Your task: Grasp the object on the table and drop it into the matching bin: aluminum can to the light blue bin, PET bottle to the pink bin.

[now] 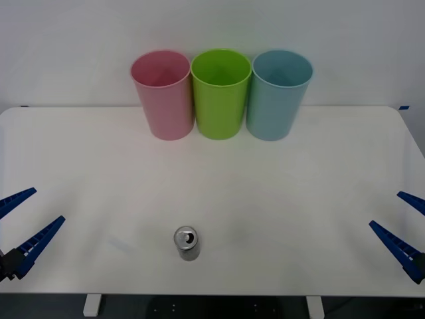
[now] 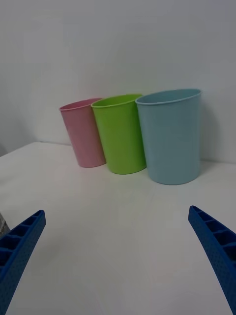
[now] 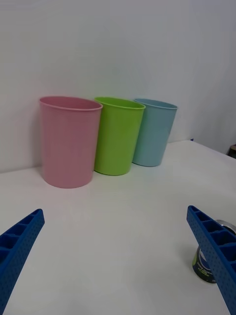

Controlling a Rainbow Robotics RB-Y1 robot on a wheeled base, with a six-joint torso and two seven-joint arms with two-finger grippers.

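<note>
Upright aluminum can (image 1: 187,243), side print unreadable

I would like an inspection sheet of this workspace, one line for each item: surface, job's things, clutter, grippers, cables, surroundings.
Surface: white table, flat, no spills seen.
Job's things: aluminum can upright near the front edge, left of centre; pink bin, lime green bin and light blue bin upright in a row at the back, pink on the robot's left, light blue on its right.
Clutter: nothing seen.
Grippers: left gripper open at the left edge, holding nothing; right gripper open at the right edge, holding nothing.
Cables: nothing seen.
Surroundings: plain pale wall behind the bins.
</note>
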